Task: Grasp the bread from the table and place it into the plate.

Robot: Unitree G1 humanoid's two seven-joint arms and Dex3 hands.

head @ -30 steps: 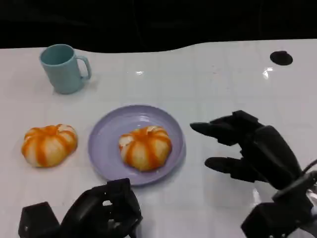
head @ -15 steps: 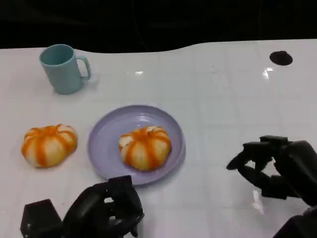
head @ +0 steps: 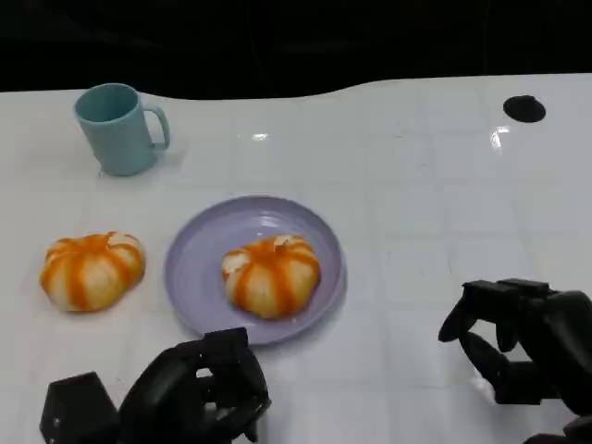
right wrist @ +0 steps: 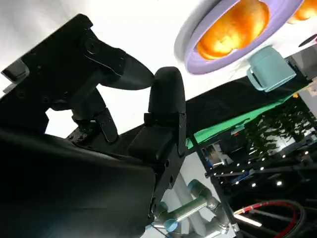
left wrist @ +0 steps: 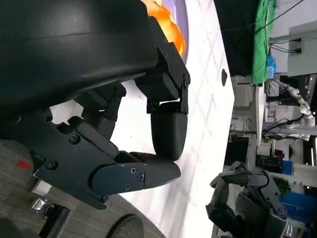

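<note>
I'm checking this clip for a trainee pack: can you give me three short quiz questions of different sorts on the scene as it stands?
1. True or false: one bread lies on the purple plate.
2. Which lies nearest the other bread? A) black disc B) teal mug C) right hand
3. Fill in: the left hand holds ____.

Key: 1 true; 2 B; 3 nothing.

We saw the left hand (head: 199, 393) cut off by the head view's lower edge, near the plate (head: 199, 277), and the right hand (head: 523, 351) cut by the corner farther from the plate. In the left wrist view, the bread (left wrist: 166, 25) on the plate was mostly hidden behind the hand's shell.
</note>
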